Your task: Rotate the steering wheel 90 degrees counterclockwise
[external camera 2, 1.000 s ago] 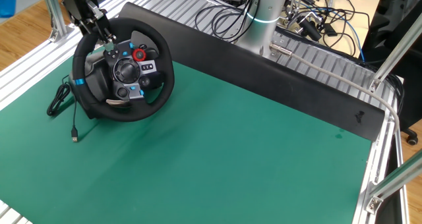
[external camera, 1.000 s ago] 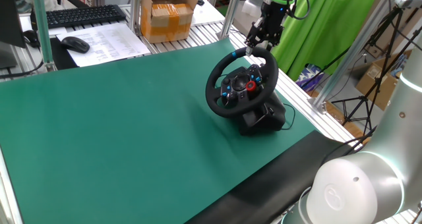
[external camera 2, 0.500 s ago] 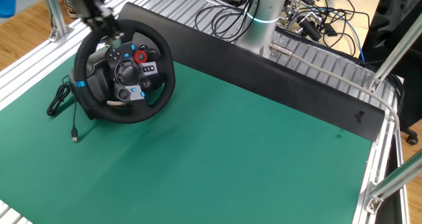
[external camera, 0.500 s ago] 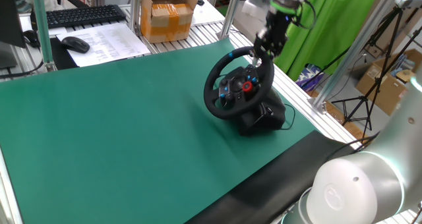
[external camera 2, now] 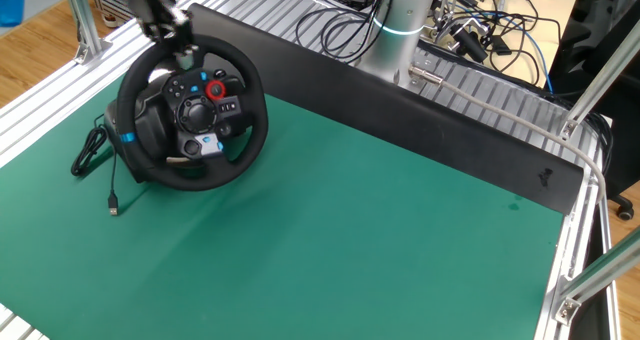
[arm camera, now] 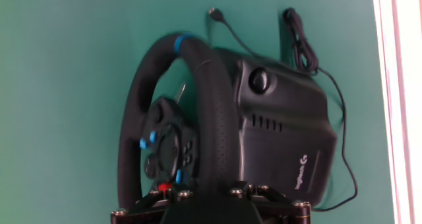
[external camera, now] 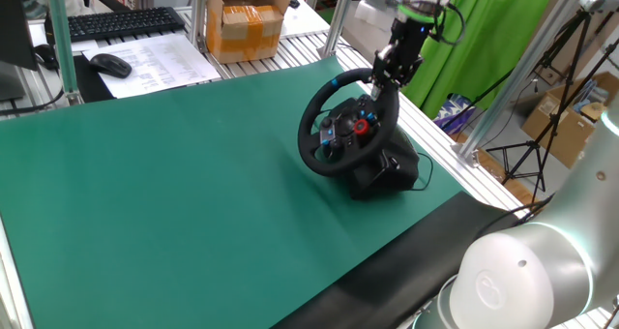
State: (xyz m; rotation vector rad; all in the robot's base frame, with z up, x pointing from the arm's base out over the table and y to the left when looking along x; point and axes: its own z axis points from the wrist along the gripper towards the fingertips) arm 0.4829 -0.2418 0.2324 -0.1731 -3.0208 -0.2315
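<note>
The steering wheel (external camera: 334, 145) (external camera 2: 190, 175) stands tilted on its black base (external camera: 387, 169) at the green mat's far-right edge. The blue stripe (external camera: 336, 80) (external camera 2: 128, 136) sits on its rim and the red knob (external camera: 362, 127) (external camera 2: 215, 88) near the hub. My gripper (external camera: 387, 74) (external camera 2: 181, 46) reaches down onto the top of the rim, with a finger on either side of it. How tightly the fingers stand on the rim does not show. In the hand view the rim (arm camera: 221, 138) runs straight under the hand's housing (arm camera: 211, 211), and the fingertips are hidden.
The base's black cable (external camera 2: 95, 160) (arm camera: 343, 151) trails onto the mat (external camera: 174, 184). Aluminium rails (external camera: 440, 135) edge the table beside the wheel. A cardboard box (external camera: 247, 19), keyboard (external camera: 121, 21) and mouse (external camera: 109, 65) lie beyond the mat. The arm's pedestal (external camera 2: 400, 25) stands among cables.
The gripper has shifted a little way along the top of the rim and tilted. The blue stripe has moved slightly down the rim's side. The wheel looks nudged a bit.
</note>
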